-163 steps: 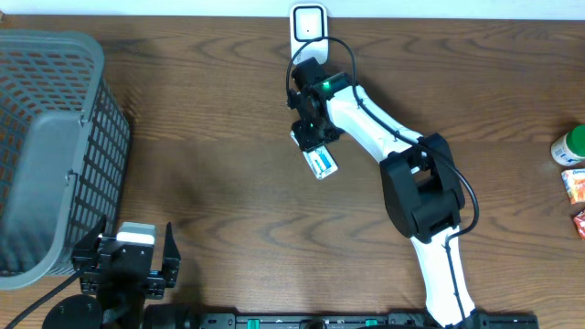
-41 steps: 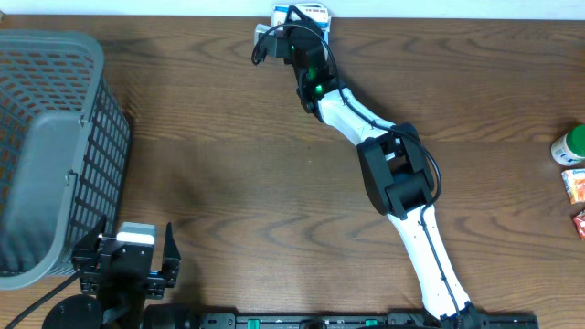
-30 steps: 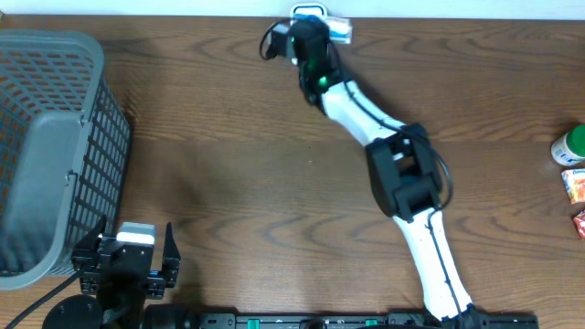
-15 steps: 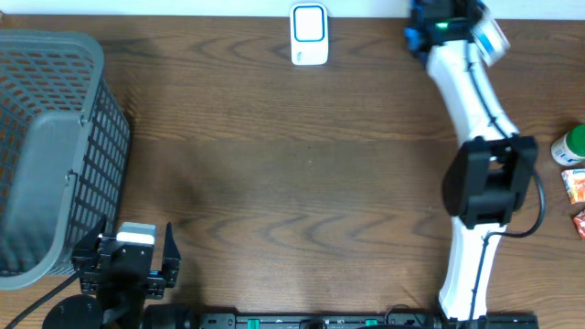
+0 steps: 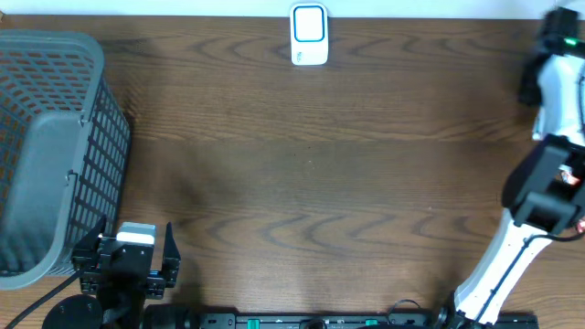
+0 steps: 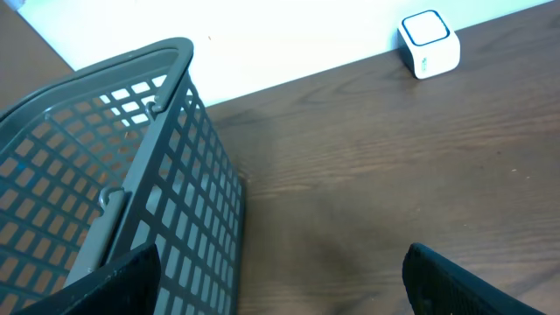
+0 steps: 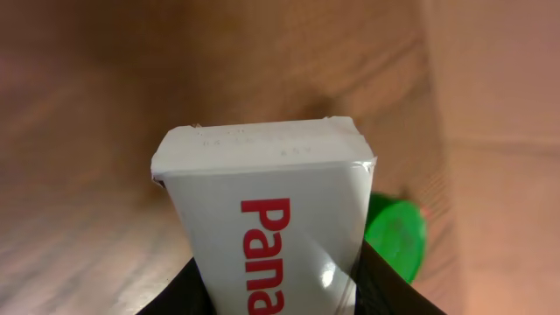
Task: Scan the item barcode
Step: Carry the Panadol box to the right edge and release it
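At the near edge of the table [image 5: 302, 183], on the left, the left gripper [image 5: 132, 259] is held high with its jaws spread wide and nothing between them. Its own camera shows the two dark fingers [image 6: 118, 280] in the bottom corners of the view, with bare wood in the gap. Just to its left stands a grey basket [image 5: 46, 146] with grid walls, running from the near left of the table toward the far edge. In the wrist view a wire handle lies against the basket's side wall.

On the right, the right arm [image 5: 539, 192] rises from the near edge along the right border of the overhead view. Its dark elbow is about midway and its white forearm goes on to the far right corner. The right gripper [image 7: 278, 297] is at that corner, partly cut off in the overhead view, which does not show what it carries. Its wrist camera does: the jaws are clamped on a white box [image 7: 271, 201], with one dark finger on each side of its lower part. The box points its sealed end away from the camera, and red letters reading "Pana" run along its face. The wood beyond it is blurred. Just past its right edge a round green cap [image 7: 395, 234] shows, also blurred.

Farthest off, at the middle of the far edge, the scanner [image 5: 309, 35] stands by the wall. It is a small white block with a blue-rimmed window, well apart from the box and from both grippers.
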You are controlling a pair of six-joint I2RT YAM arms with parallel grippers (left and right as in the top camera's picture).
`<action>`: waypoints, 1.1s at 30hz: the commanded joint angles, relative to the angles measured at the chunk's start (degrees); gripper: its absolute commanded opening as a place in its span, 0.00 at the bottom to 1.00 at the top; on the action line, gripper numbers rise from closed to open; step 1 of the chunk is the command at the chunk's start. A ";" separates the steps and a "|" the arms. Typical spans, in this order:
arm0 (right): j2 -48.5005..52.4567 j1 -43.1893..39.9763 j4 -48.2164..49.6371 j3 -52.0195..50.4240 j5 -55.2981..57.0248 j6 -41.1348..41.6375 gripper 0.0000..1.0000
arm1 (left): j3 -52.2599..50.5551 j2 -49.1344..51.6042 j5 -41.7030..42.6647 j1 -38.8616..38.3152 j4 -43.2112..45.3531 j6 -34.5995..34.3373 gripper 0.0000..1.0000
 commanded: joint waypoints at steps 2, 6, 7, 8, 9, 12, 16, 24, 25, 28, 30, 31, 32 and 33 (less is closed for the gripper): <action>-0.46 -6.05 -2.01 -0.28 -12.39 7.17 0.33 | -0.02 0.11 -0.11 -0.17 -0.02 -0.76 0.86; -0.63 -10.40 -3.69 -0.20 -16.44 7.67 0.76 | -0.02 0.11 -0.11 -0.17 -0.04 -0.76 0.86; -0.83 -11.17 -4.37 0.09 -16.57 7.69 0.97 | -0.02 0.11 -0.09 -0.17 -0.02 -0.76 0.87; -0.98 -11.65 -4.92 0.42 -16.70 7.72 0.99 | -0.02 0.11 -0.11 -0.17 -0.02 -0.76 0.87; -1.38 -12.09 -5.33 0.83 -17.27 7.78 0.99 | -0.02 0.11 -0.09 -0.17 -0.04 -0.76 0.86; -4.24 -13.27 -6.12 2.89 -24.24 10.60 0.99 | -0.02 0.11 -0.09 -0.17 -0.04 -0.76 0.86; -11.21 -13.75 -5.92 7.82 -36.89 13.14 0.99 | -0.02 0.11 -0.09 -0.17 -0.04 -0.76 0.86; -31.17 -13.62 3.67 16.15 -64.28 32.37 0.99 | -0.02 0.11 -0.09 -0.17 -0.04 -0.76 0.86; -34.14 -13.62 6.29 16.15 -66.27 36.33 0.99 | -0.02 0.11 -0.11 -0.17 -0.02 -0.76 0.87; -41.66 -13.53 12.41 16.15 -68.06 42.38 0.99 | -0.02 0.11 -0.11 -0.17 -0.02 -0.76 0.86; -46.18 -13.29 16.04 16.15 -68.00 42.56 0.99 | -0.02 0.11 -0.09 -0.17 -0.04 -0.76 0.86; -47.87 -13.31 17.31 16.15 -67.98 42.45 0.99 | -0.02 0.11 -0.11 -0.17 -0.04 -0.76 0.87; -49.46 -13.29 18.27 16.15 -68.02 42.34 0.99 | -0.02 0.11 -0.11 -0.17 -0.02 -0.76 0.86; -51.10 -13.29 18.75 16.15 -68.00 42.36 0.99 | -0.02 0.11 -0.11 -0.17 -0.02 -0.76 0.86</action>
